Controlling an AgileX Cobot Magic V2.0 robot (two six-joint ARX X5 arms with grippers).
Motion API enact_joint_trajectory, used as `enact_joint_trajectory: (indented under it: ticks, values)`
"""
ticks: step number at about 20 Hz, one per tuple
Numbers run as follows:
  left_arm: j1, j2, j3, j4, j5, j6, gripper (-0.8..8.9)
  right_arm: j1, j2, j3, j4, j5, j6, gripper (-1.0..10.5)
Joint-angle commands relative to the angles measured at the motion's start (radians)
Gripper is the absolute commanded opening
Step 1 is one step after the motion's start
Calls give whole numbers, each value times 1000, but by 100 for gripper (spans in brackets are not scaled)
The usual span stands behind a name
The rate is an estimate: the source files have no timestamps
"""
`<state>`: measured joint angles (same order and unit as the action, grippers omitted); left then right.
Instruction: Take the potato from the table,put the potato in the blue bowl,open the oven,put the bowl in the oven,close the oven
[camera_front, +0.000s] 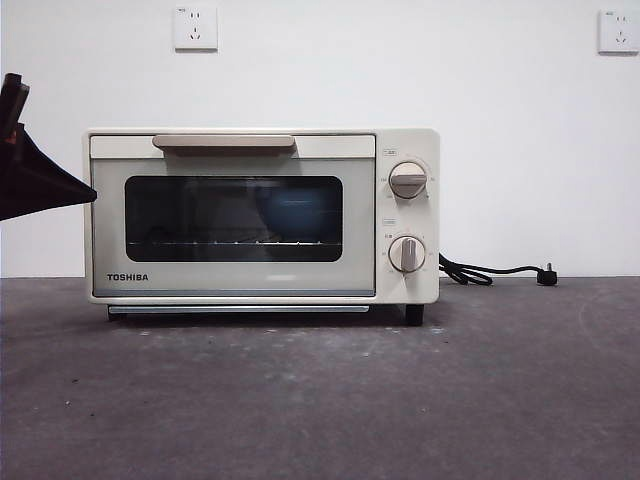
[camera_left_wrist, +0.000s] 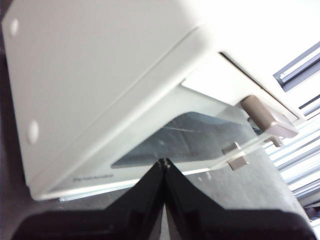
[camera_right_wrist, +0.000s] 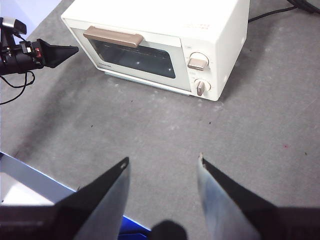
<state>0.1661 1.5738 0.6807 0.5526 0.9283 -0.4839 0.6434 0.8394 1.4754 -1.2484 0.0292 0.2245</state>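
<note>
Black and pinched to a point, the left tool (camera_left_wrist: 164, 162) has its two jaws pressed together with nothing between them; it hangs just off the oven's (camera_front: 262, 214) left front corner, tip aimed at the door edge, and whether it touches the casing I cannot tell. From the front it shows as a dark wedge (camera_front: 45, 180) at the left edge. The right tool (camera_right_wrist: 162, 167) is partly open, empty, held well back above the bare grey counter (camera_front: 400, 400). That oven stands square on the counter with its long side running left to right, door shut and facing forward, bar handle (camera_front: 223, 143) along the top. Through the dark glass the blue bowl (camera_front: 292, 213) sits on the rack. No potato can be made out
</note>
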Motion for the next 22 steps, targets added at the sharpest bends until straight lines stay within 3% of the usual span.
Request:
enact_joint_trajectory:
  ticks: [1,10,19,22]
  values:
    - [-4,-34,-5,-34,16,-14,-8,1,-2,-1,5,3,10,219]
    - [-28,-288,-5,-264,-46,61,-7,1,16,-1,-10,-4,0,219]
    - [-90,-626,-4,-689,-217,240,-7,1,58,-1,-25,-13,-50,219]
    - [-109,-724,6,-845,-288,296,-7,1,74,-1,-25,-81,-76,219]
